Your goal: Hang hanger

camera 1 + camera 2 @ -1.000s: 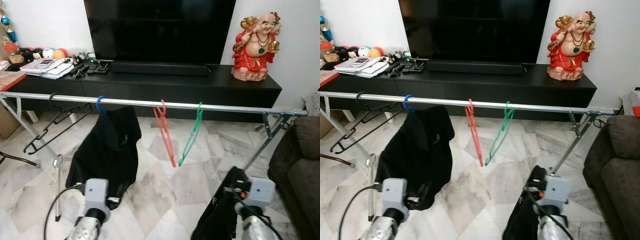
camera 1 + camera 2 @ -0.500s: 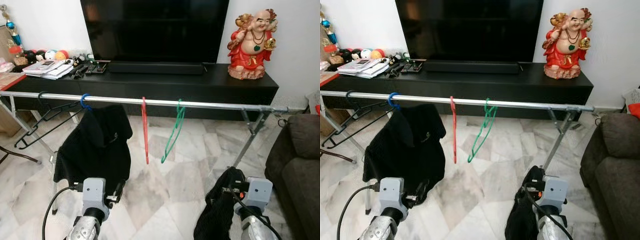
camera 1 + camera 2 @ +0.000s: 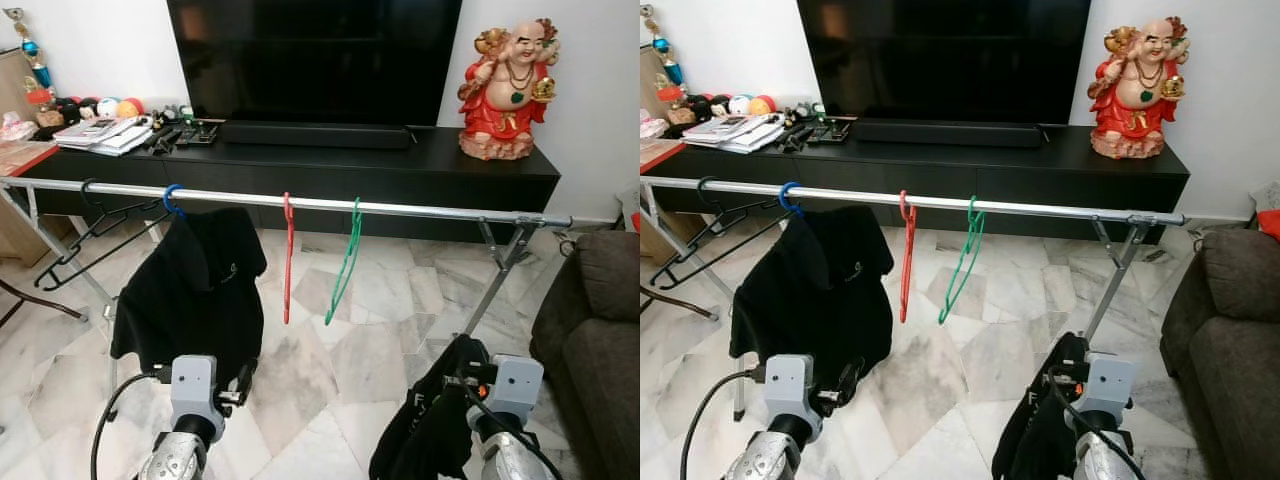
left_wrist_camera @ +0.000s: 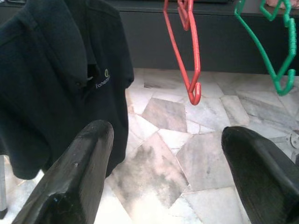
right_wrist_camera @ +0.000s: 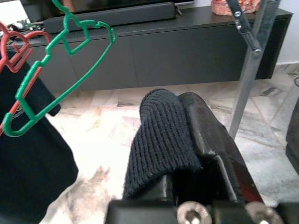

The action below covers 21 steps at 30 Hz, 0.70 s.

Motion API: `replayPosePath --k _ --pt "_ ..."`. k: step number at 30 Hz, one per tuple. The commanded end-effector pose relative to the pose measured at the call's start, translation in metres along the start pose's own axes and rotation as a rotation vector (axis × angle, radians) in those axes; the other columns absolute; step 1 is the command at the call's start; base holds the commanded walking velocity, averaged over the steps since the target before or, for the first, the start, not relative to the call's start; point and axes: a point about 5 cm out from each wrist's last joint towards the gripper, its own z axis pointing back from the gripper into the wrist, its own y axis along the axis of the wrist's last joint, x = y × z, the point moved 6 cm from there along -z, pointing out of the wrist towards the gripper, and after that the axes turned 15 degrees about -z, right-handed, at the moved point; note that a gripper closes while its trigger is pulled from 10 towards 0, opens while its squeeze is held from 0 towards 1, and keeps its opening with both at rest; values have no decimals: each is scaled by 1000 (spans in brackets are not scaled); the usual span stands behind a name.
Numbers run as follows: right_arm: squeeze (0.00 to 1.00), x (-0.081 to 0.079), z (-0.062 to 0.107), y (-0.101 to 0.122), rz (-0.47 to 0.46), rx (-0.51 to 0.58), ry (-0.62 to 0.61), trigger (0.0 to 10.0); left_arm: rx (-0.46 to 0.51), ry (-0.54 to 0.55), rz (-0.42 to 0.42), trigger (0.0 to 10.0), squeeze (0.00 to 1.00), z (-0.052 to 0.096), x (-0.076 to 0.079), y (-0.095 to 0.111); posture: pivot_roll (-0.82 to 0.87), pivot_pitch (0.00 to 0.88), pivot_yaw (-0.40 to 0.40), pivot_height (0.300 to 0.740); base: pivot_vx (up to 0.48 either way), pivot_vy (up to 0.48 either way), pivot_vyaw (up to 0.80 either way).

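A home living room: television (image 3: 315, 60) on a black console (image 3: 300, 165), sofa (image 3: 595, 330), marble floor (image 3: 330, 360).

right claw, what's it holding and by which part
The right claw is shut on a black knitted garment, pinching a folded edge of it; the rest hangs below. The left claw is open and holds nothing.

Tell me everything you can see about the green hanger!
The green hanger looks like thin plastic and is empty, with no clothes on it. Its hook is over the silver rail, and it hangs turned nearly edge-on, its lower end slanting toward the red hanger beside it. The two do not touch. The right wrist view shows its triangle-shaped frame with little notches near the hook. Behind it is the black TV cabinet.
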Motion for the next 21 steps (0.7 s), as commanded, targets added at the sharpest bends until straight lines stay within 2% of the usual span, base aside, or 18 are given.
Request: replayPosePath --k 1,21 --pt "0 -5 -4 6 0 24 21 10000 10 4 11 10000 0 -2 -2 5 56 0 11 740 0 0 0" --pt "0 -13 -4 4 0 12 57 10000 18 3 27 10000 0 -4 -2 7 54 5 9 740 0 0 0"
